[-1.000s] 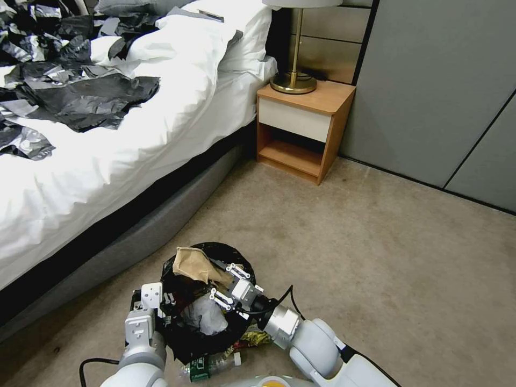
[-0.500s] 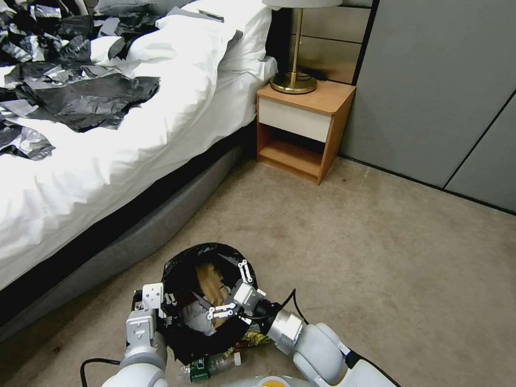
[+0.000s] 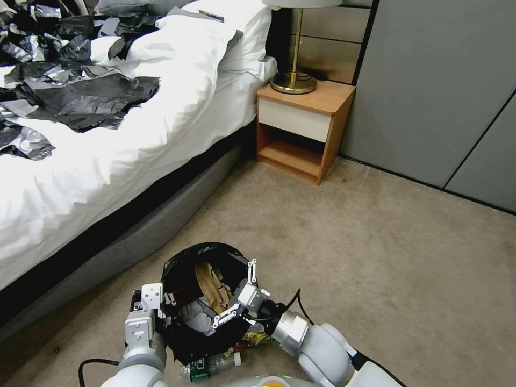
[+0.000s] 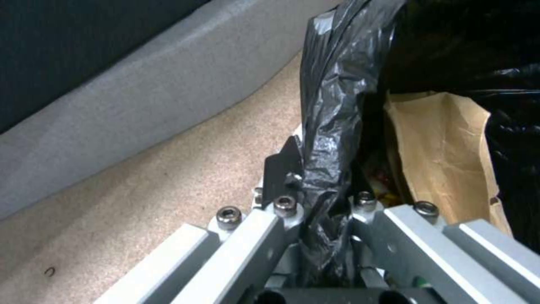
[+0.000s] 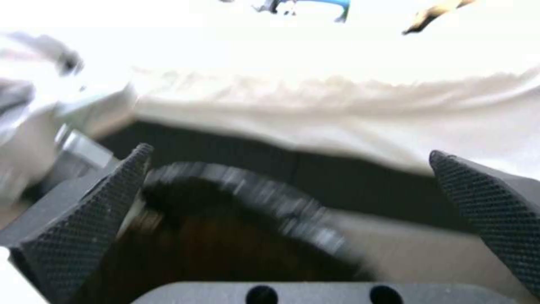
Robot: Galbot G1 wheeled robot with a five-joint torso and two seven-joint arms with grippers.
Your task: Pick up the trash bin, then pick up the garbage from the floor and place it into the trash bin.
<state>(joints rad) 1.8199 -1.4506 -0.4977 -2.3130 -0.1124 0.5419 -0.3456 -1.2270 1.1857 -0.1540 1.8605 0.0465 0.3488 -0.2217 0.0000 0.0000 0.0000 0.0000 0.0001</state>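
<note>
Release is finished: the right gripper [image 3: 235,293], clamped on the brown paper bag [image 3: 210,285] a second ago, is now spreading its fingers wide over the trash bin [image 3: 201,258], and the bag is lying inside, just beyond the fingertips. One more piece of garbage is binned. The left gripper [image 3: 154,302] is pinching the bin's rim and black liner [image 4: 332,122], carrying it. Below the right gripper, a green-labelled bottle [image 3: 207,366] and yellow wrapper [image 3: 252,338] are waiting on the carpet. No label text is legible.
</note>
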